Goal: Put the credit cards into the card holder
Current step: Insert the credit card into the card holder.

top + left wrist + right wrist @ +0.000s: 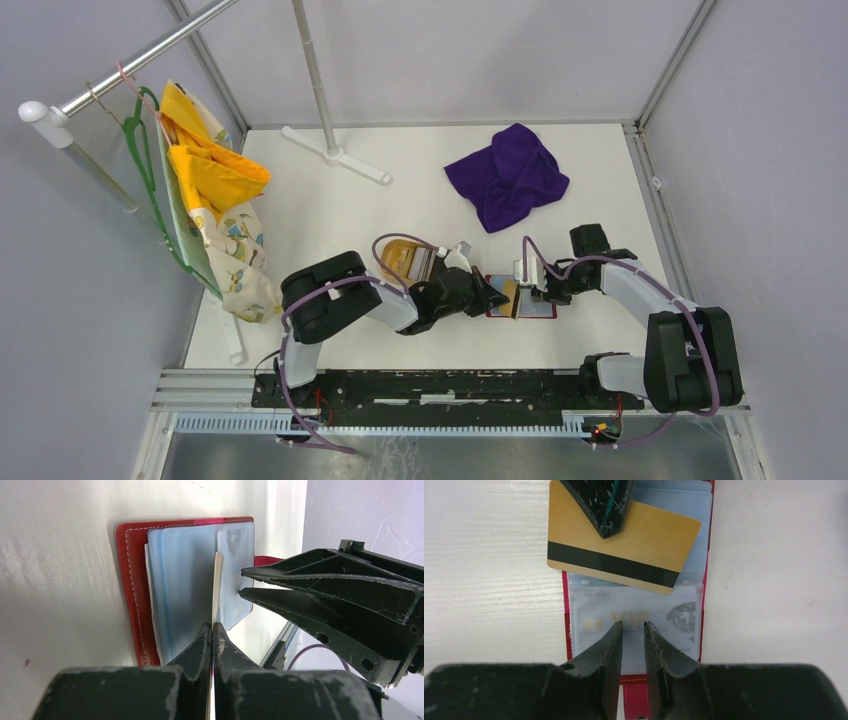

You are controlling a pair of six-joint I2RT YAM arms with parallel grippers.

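Note:
The red card holder (636, 692) lies open on the white table, its clear sleeves facing up. In the near sleeve sits a pale card (674, 612) marked VIP. My left gripper (213, 625) is shut on a gold credit card (644, 545) with a black stripe and holds it nearly flat, tilted, over the holder (132, 580), its far edge (217, 590) down at the sleeves. My right gripper (633, 625) stands slightly open over the holder's near end with nothing between its fingers. From above, both grippers (497, 295) (527, 285) meet over the holder (540, 310).
An oval tan wooden tray (392, 250) lies just behind the left wrist. A purple cloth (507, 175) is crumpled at the back right. Clothes (215, 200) hang on a rack at the left, and its stand's foot (335, 155) rests at the back.

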